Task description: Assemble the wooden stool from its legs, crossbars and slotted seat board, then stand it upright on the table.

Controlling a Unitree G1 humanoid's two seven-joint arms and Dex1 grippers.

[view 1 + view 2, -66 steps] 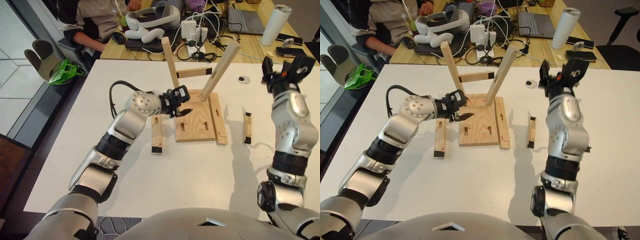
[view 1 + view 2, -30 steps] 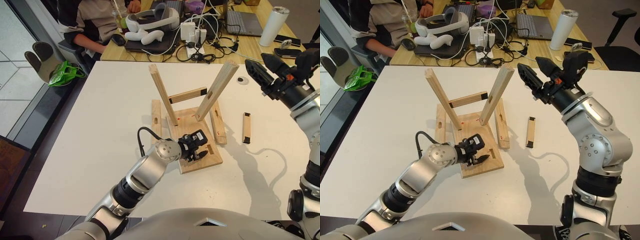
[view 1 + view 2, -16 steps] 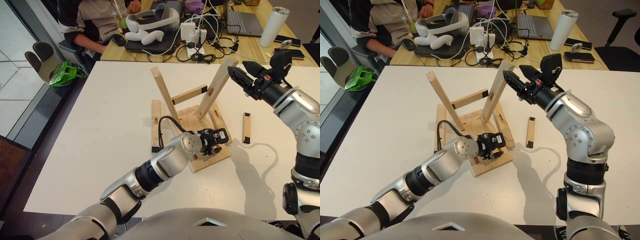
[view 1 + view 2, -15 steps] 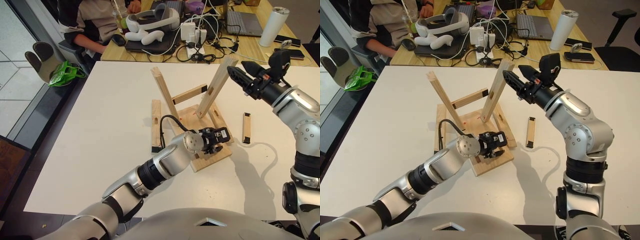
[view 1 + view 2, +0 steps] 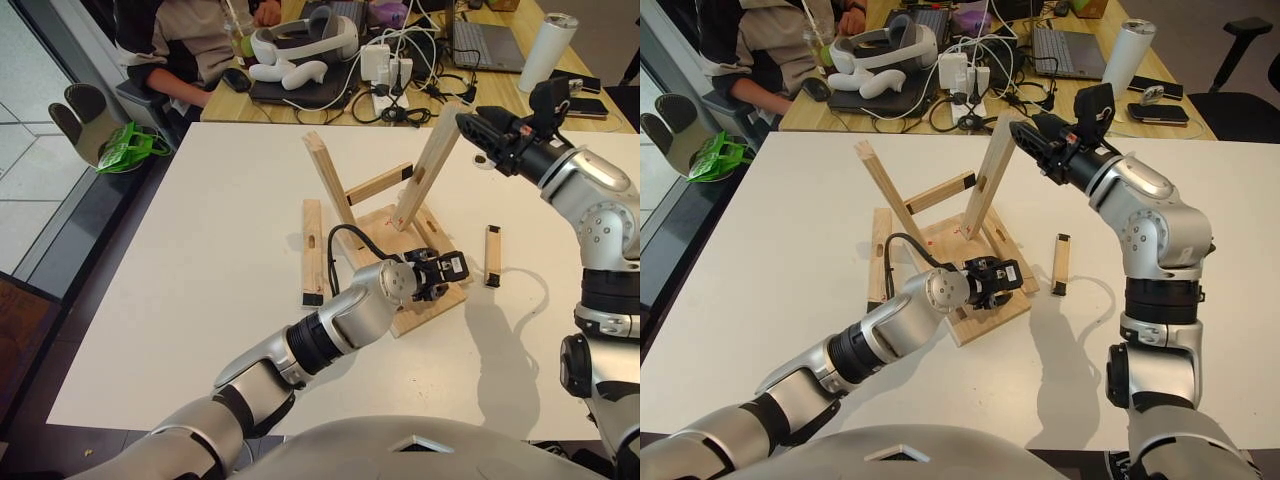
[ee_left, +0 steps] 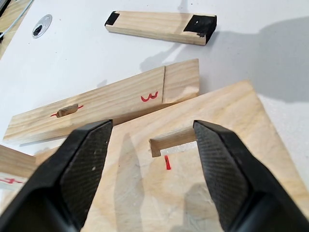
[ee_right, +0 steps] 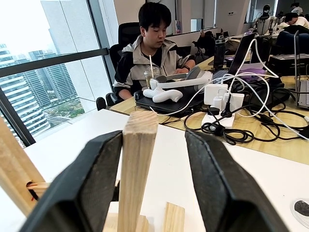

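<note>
Hard to tell whether the right gripper (image 5: 1020,132) actually touches wood. Spread wide, straddling the top of the right upright leg (image 5: 424,168), one finger (image 7: 94,183) seemingly flush against it, the other clear. Lower ends of both fingers cut off in the wrist view. Left gripper (image 5: 440,274) also wide, holding nothing, low over the near right corner of the seat board (image 5: 983,316) and leaving that corner visible in the head views. Between its fingers (image 6: 82,164), a slot in the board with a red hand-drawn 1 beside it. Alongside the board's right edge, lying flat, a marked leg (image 6: 104,104) with a red 3, far end just inside the frame. Farther right, well apart from the board, a short crossbar (image 5: 491,256) with blackened ends. Standing in the board: left upright leg (image 5: 332,188) and the right one, tilted apart, joined by a crossbar (image 5: 380,185). Flat along the board's left side, a loose leg (image 5: 313,251). All on the white table (image 5: 200,300). Since half a second ago: board turned slightly further, left gripper shifted toward its right corner, right gripper moved in over the leg top.
</note>
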